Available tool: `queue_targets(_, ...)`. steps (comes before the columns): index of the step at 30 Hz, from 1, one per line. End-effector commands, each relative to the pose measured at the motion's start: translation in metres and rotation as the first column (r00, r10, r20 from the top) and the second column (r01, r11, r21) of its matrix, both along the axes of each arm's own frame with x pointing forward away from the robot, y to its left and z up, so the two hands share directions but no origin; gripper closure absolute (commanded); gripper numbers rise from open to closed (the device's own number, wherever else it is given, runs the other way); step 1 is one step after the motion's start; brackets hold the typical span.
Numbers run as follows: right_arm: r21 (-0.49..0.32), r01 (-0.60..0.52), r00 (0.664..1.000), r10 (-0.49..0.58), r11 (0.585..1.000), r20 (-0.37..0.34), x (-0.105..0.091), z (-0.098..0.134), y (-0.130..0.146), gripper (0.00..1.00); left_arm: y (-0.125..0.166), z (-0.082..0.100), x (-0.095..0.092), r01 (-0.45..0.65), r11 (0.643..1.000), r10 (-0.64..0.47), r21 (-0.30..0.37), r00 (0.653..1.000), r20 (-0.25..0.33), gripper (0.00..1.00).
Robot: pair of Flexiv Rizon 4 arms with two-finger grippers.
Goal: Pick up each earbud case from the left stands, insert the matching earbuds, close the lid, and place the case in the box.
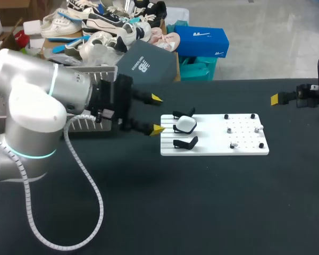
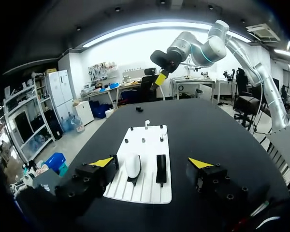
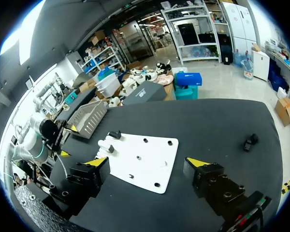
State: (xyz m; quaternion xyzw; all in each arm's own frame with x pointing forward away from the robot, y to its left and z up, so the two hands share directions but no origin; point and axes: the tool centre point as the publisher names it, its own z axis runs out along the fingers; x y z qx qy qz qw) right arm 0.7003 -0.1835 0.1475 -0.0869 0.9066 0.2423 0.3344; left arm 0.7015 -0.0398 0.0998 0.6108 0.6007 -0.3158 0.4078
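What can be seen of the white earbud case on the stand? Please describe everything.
The earbud case is white, smooth and rounded, like glossy plastic, and its lid looks shut. It rests on the middle black stand at the left part of the white board; only the stand touches it. The open left end effector is beside the board, apart from the case.

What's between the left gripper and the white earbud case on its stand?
Only the bare grooved end of the white board, as the head view shows. The left gripper is open at the board's edge, not touching the earbud case.
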Motion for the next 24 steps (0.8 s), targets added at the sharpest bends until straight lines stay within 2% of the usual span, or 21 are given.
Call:
queue_targets(1, -0.001, -0.001, 1.0, 0.001, 1.0, -0.001, -0.0001, 0.0004, -0.0004, 0.0, -0.0122, -0.0163, 0.0148, 0.03, 1.0, -0.03, 0.006, 0.999, -0.028, 0.0)
queue_targets(5, -0.001, -0.001, 1.0, 0.001, 1.0, -0.001, -0.0001, 0.0004, -0.0004, 0.0, -0.0151, -0.0254, 0.016, 0.025, 0.999, -0.024, 0.022, 0.999, -0.041, 0.0)
queue_targets(7, -0.001, -0.001, 1.0, 0.001, 1.0, -0.001, -0.0001, 0.0004, -0.0004, 0.0, -0.0183, -0.0239, 0.0148, 0.005, 0.999, -0.003, 0.044, 0.999, -0.048, 0.0)
queue_targets(24, -0.001, -0.001, 1.0, 0.001, 1.0, -0.001, -0.0001, 0.0004, -0.0004, 0.0, -0.0183, -0.0239, 0.0148, 0.005, 0.999, -0.003, 0.044, 0.999, -0.048, 0.0)
